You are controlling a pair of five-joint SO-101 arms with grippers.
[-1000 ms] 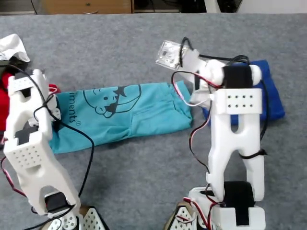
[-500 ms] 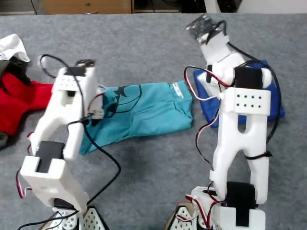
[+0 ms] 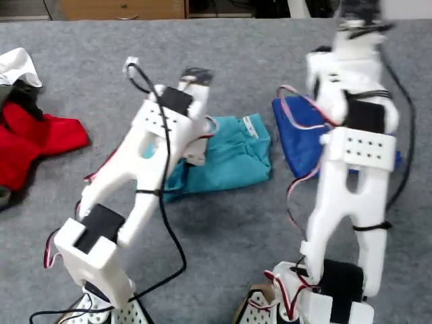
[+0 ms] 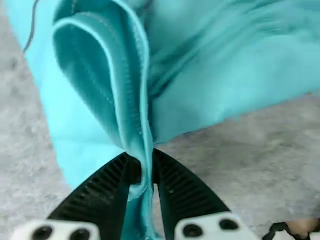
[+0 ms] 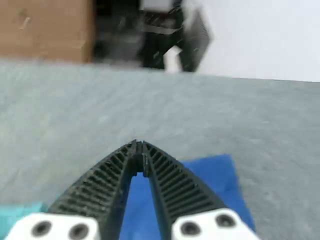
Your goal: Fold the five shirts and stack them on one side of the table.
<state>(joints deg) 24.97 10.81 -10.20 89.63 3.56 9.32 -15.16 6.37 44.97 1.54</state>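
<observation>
We see a grey, felt-like counter (image 3: 223,236) running back to a wooden drawer unit (image 3: 121,8), with dark equipment (image 5: 150,35) in front of a white wall (image 5: 265,35). The teal shirt (image 3: 236,158) lies bunched mid-counter with the folded blue shirt (image 3: 300,138) just beside it. The red shirt (image 3: 37,138) and a white garment (image 3: 17,64) sit at the edge on the left arm's side, both cut off. The left end effector (image 4: 143,165) is clamped on a doubled hem of the teal shirt. The right end effector (image 5: 138,147) is closed on nothing, raised above the blue shirt. The left arm (image 3: 142,162) hides part of the teal shirt, and the right arm (image 3: 354,148) covers much of the blue one.
</observation>
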